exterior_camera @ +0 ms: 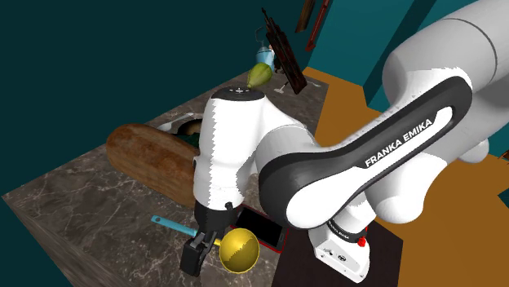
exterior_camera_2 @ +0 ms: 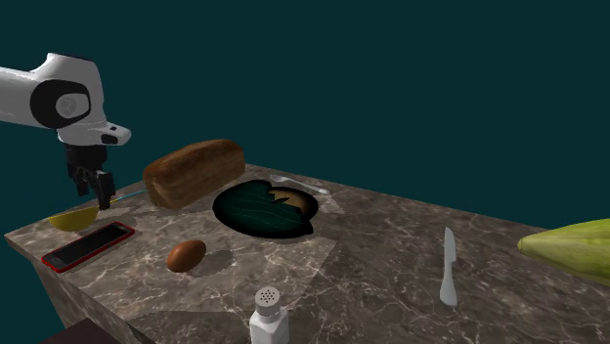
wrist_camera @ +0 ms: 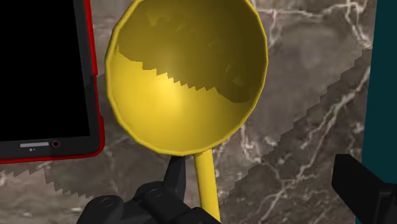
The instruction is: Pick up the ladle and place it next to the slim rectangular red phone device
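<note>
Second exterior view, leftmost first. Yellow ladle (exterior_camera_2: 73,217) lies bowl-up at the desk's (exterior_camera_2: 391,254) left corner, with its bowl just beside the red phone (exterior_camera_2: 88,244). It reads as already set down where the task wants it. The hand (exterior_camera_2: 93,183) hangs low over the ladle's stem with fingers spread wide. In the wrist view one finger (wrist_camera: 177,181) sits right by the stem and the other (wrist_camera: 362,191) is well off, so nothing is clasped. It is probably low because this is the release spot. Then come a bread loaf (exterior_camera_2: 194,171) toward the back edge, a brown egg-like thing (exterior_camera_2: 186,255) and a dark round dish (exterior_camera_2: 266,207). A shaker (exterior_camera_2: 267,315) stands at the front edge, then a knife (exterior_camera_2: 448,264). What looks like a corn cob (exterior_camera_2: 572,249) is furthest right. A straight lift should clear the stem without nudging the bowl.
</note>
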You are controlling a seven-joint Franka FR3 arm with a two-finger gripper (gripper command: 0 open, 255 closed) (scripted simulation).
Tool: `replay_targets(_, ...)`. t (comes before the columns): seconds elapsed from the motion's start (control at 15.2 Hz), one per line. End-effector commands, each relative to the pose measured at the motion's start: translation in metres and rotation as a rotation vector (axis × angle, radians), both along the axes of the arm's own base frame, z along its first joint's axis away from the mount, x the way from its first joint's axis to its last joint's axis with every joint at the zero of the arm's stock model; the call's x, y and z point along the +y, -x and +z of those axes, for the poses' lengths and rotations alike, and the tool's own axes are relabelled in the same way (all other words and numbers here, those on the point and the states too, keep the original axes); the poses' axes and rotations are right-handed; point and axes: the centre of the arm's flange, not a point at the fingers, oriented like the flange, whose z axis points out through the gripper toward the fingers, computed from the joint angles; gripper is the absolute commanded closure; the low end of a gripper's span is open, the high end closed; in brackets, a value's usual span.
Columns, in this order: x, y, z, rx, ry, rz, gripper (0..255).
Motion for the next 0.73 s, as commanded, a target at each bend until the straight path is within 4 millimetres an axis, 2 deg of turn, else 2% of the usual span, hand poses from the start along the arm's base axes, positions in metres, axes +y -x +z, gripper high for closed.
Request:
replay_targets(0.0,-0.003,-0.002,0.019,0.001,0.001,0.0,0)
replay_targets(0.13,-0.006,-0.005,0.043,0.001,0.001,0.0,0)
replay_targets(0.66,-0.006,-0.005,0.043,0.001,0.001,0.0,0)
